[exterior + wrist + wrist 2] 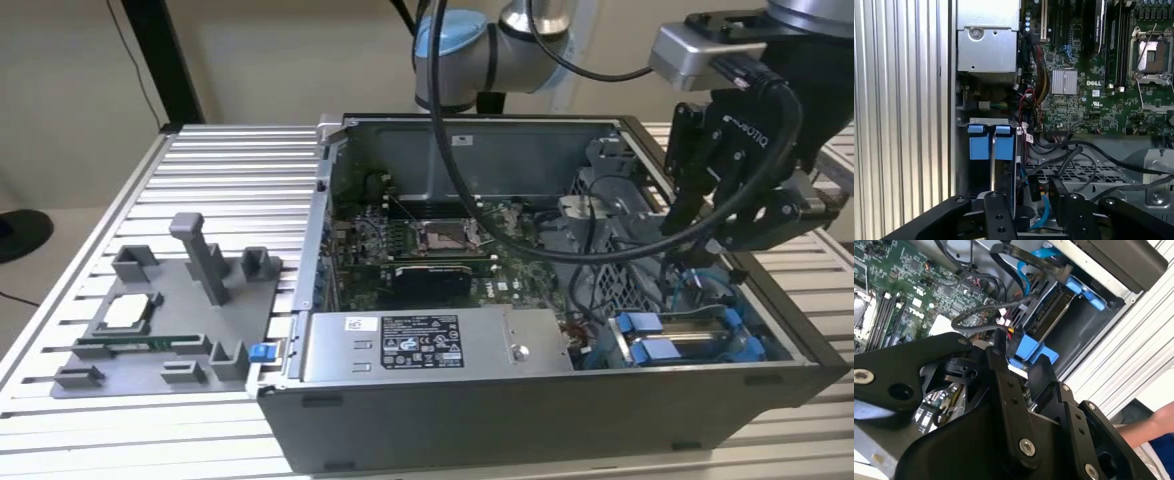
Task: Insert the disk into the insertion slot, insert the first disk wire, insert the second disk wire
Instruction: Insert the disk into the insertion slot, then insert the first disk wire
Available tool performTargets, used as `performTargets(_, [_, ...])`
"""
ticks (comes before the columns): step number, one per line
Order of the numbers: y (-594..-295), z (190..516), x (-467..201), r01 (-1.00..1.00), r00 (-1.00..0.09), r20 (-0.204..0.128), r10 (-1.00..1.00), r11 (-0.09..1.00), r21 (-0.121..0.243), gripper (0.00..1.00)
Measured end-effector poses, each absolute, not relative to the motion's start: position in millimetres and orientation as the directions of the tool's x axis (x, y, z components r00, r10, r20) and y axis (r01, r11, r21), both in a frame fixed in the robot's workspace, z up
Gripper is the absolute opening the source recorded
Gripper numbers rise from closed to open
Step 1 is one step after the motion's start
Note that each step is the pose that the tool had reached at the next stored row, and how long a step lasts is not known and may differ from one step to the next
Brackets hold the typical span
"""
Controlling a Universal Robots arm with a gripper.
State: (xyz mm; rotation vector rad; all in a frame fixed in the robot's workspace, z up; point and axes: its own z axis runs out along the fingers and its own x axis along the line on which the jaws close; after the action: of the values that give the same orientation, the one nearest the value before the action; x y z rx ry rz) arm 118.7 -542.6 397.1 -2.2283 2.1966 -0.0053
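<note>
Blue-framed, the disk (654, 350) sits in the insertion slot (985, 121), at four o'clock inside the computer case (534, 420) in the exterior view. The gripper (1026, 192) hovers just above it, fingers (996, 220) apart and apparently empty. Wiring goes best with the connector gripped squarely, clear of the loose black cables (1079, 152).

I see a ribbed metal table (220, 165); on it an open computer case (534, 425) stands toward the exterior view's right; just beside it, on that view's left, lies a grey plastic tray (147, 345).
</note>
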Motion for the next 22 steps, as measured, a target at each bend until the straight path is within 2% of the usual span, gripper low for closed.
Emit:
performTargets(7, [-541.6, 393.4, 116.9, -0.998, 0.058, -0.006, -0.998, -0.058, -0.023, 1.0])
performTargets(8, [-541.6, 393.2, 116.6, -0.998, 0.059, -0.006, -0.998, -0.059, -0.023, 0.0])
performTargets(22, [-540.6, 390.8, 115.3, -0.996, 0.082, -0.006, -0.997, -0.082, -0.032, 0.0])
